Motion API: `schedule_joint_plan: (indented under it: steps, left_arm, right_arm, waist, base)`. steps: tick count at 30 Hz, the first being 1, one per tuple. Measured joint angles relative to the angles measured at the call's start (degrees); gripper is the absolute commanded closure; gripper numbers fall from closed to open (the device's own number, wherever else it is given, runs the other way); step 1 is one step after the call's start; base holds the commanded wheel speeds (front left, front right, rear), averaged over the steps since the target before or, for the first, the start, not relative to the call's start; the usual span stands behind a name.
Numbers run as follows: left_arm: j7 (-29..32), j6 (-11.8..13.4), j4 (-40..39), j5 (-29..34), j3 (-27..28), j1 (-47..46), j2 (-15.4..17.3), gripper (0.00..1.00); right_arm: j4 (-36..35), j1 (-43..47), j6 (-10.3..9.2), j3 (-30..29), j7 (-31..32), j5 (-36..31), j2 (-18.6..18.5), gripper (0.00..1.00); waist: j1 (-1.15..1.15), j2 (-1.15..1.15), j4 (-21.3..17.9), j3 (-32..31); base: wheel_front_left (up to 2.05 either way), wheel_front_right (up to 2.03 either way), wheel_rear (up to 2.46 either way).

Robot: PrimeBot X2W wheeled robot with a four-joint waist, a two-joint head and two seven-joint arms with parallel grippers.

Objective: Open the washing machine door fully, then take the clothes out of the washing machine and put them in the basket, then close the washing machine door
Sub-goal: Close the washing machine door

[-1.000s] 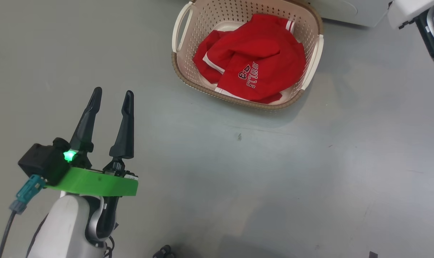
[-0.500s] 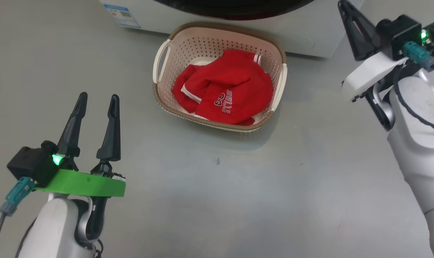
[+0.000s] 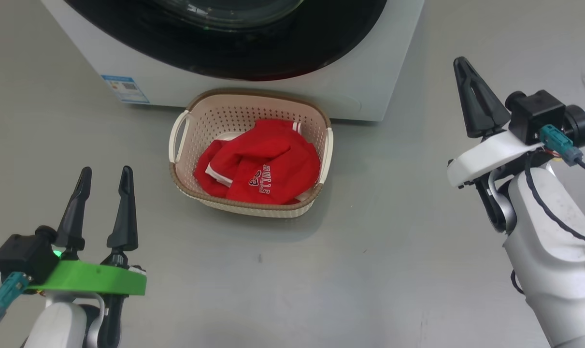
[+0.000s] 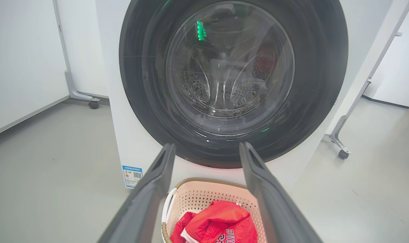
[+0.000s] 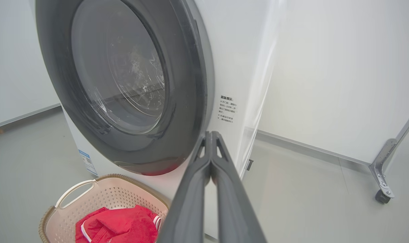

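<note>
The washing machine point(image 3: 369, 82) stands white and square, and the washing machine door point(image 4: 229, 67) sits flat against its front, a glossy black rim round a bulging clear glass bowl with the dimpled steel drum showing through. Just before it on the grey floor point(image 3: 321, 270) sits the basket point(image 3: 234, 113), cream and perforated with a brown woven rim. The clothes point(image 3: 268, 164) are piled inside, red with white trim, "BULLS" lettering uppermost. The left tool point(image 3: 106, 169) hangs low with fingers spread and nothing between them. The right tool point(image 3: 460, 62) is raised, fingers pressed together on nothing.
</note>
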Motion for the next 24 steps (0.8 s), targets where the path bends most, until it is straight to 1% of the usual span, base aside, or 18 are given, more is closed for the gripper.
schedule_joint_plan:
  steps: [1,5,11,14,16,20,21,22,23,24]
  left_arm:
    - [0.0,0.0,0.0,0.0,0.2,0.5,0.0,0.00]
    - [0.0,0.0,0.0,0.1,0.5,2.3,0.2,0.00]
    - [0.0,0.0,0.0,0.1,0.9,4.2,0.2,0.00]
    - [0.0,0.0,0.0,0.1,0.9,4.9,0.1,0.00]
    - [0.0,0.0,0.0,0.2,1.1,5.6,0.1,0.00]
    - [0.0,0.0,0.0,0.2,1.4,6.9,-0.5,0.00]
    - [0.0,0.0,0.0,0.2,1.5,7.0,-0.6,0.00]
    - [0.0,0.0,-0.1,0.2,1.5,7.1,-0.7,0.00]
    - [0.0,0.0,-0.2,0.2,1.7,7.3,-0.8,0.00]
    - [0.0,0.0,-0.2,0.2,1.8,7.4,-0.9,0.00]
  right_arm:
    - [-0.6,1.0,-0.11,-0.5,0.0,0.2,0.1,1.00]
    - [-3.4,5.1,-1.53,-2.3,0.0,1.2,0.9,1.00]
    - [-7.7,11.3,-2.63,-3.7,0.0,1.5,1.3,1.00]
    - [-9.8,13.9,-3.55,-4.7,0.0,1.5,1.4,1.00]
    - [-11.1,15.6,-3.63,-5.1,0.0,1.5,1.4,1.00]
    - [-13.6,18.7,-4.97,-6.1,0.0,0.5,1.5,1.00]
    - [-14.2,19.5,-5.41,-6.5,0.0,0.5,1.7,0.93]
    - [-14.8,20.4,-5.82,-7.0,0.0,0.5,1.8,0.56]
    - [-15.5,21.2,-6.10,-7.6,0.0,0.5,2.1,0.00]
    - [-16.0,22.0,-6.12,-8.1,0.0,0.5,2.4,0.00]
  waist:
    - [0.00,0.00,-0.5,-0.6]
    - [0.00,0.00,-2.3,-2.8]
    - [0.00,0.00,-4.6,-5.7]
    - [0.00,0.00,-5.5,-6.9]
    - [0.00,0.00,-6.0,-7.6]
    - [0.00,0.00,-6.8,-8.8]
    - [0.00,0.00,-6.9,-9.1]
    - [0.00,0.00,-7.0,-9.3]
    - [0.00,0.00,-7.2,-9.4]
    - [0.00,0.00,-7.2,-9.5]
  base:
    - [0.00,0.00,0.00]
    - [0.00,0.00,0.00]
    - [0.00,0.00,0.00]
    - [0.00,0.00,0.00]
    - [0.00,0.00,0.00]
    - [0.00,0.00,0.00]
    - [0.00,0.00,0.00]
    - [0.00,0.00,0.00]
    - [0.00,0.00,0.00]
    - [0.00,0.00,0.00]
